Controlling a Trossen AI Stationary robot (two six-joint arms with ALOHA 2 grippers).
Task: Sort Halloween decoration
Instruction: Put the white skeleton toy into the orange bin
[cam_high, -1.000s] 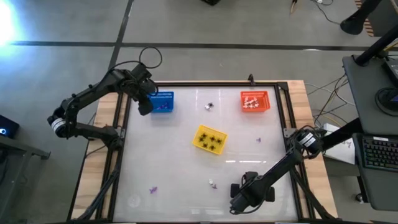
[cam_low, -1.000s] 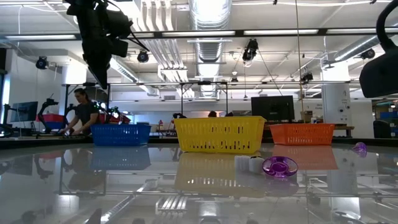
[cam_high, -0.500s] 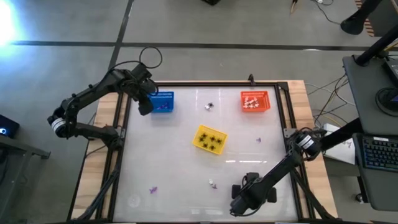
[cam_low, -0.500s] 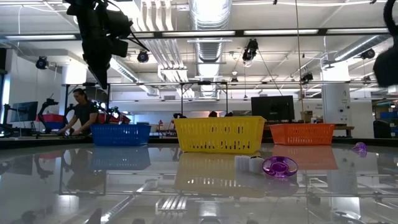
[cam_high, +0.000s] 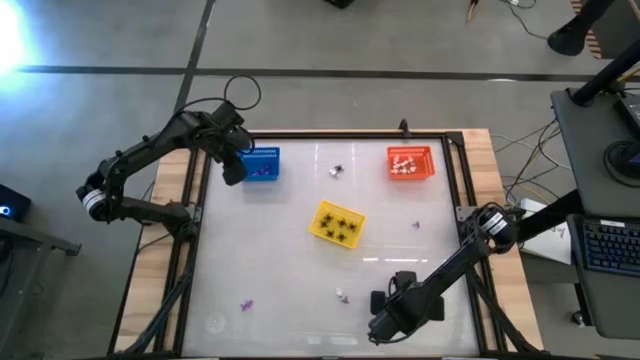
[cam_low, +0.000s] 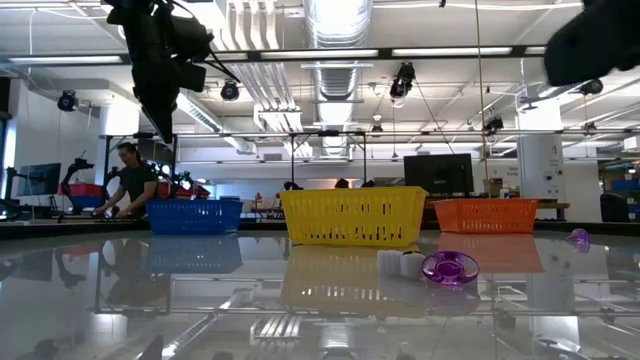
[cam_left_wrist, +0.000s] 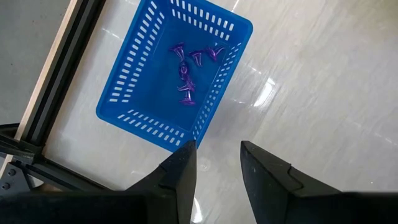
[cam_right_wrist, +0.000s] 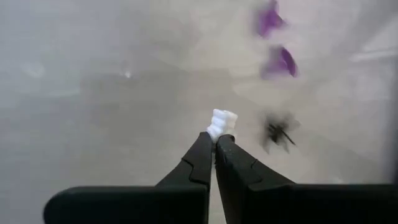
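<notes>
My right gripper (cam_right_wrist: 216, 138) pinches a tiny white toy piece (cam_right_wrist: 222, 121) (fingertips pressed together), while my left gripper (cam_left_wrist: 214, 155) hovers spread beside the blue plastic basket (cam_left_wrist: 140, 74).

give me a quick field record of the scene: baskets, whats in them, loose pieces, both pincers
blue basket: purple pieces inside
yellow basket: black spider shapes inside
orange basket: white pieces inside
loose on table: purple piece near the front left, purple piece right of the yellow basket, small piece between blue and orange baskets
left pincer: open, empty, above the blue basket's edge
right pincer: shut on a white piece, near the table's front
</notes>
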